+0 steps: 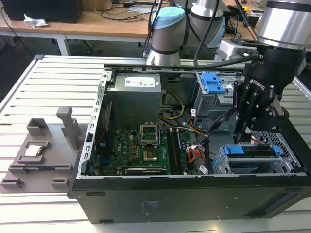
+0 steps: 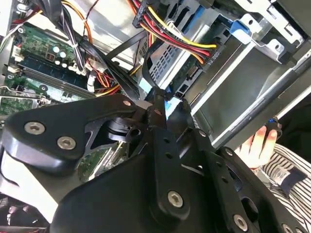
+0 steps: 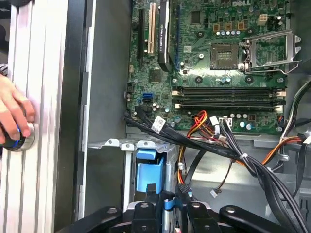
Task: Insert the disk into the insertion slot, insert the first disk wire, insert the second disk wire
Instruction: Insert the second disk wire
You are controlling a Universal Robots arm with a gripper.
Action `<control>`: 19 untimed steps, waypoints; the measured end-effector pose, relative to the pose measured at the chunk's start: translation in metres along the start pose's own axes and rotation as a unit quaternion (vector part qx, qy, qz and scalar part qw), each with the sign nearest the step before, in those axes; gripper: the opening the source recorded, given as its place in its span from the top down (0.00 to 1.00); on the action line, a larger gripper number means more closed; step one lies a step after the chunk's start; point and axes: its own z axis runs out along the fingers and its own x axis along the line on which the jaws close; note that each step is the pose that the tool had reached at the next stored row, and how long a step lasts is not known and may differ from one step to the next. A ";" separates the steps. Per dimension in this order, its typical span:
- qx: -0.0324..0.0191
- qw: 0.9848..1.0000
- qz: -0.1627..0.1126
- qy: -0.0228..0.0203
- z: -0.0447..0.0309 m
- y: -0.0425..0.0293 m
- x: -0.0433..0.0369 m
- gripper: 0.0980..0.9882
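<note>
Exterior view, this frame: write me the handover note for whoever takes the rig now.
Gripper: part open, seemingly at a blue-tipped disk wire, low beside the drive cage.
Disk: seated in the insertion slot, blue carrier showing.
Done: disk insertion.
Left: the wires; whether either is plugged in cannot be seen.
Note: a person's hand rests on a button at the table edge.

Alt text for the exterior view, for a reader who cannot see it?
A robot arm's black gripper reaches down into an open computer case on a slatted metal table, just above the disk in its blue carrier, seated in the insertion slot at the exterior view's right. A green motherboard lies mid-case.
</note>
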 end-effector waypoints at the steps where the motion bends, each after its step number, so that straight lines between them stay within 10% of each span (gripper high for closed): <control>1: 0.000 1.000 0.000 0.001 0.0000 0.0000 0.0000 0.77; 4: 0.000 1.000 0.000 0.002 0.0000 0.0000 0.0000 0.93; 11: 0.000 1.000 0.000 0.003 0.0019 0.0003 0.0073 0.94; 16: 0.001 0.999 -0.003 -0.053 0.0043 -0.0030 0.0173 0.94; 19: 0.001 0.997 -0.005 -0.079 0.0045 -0.0072 0.0193 0.94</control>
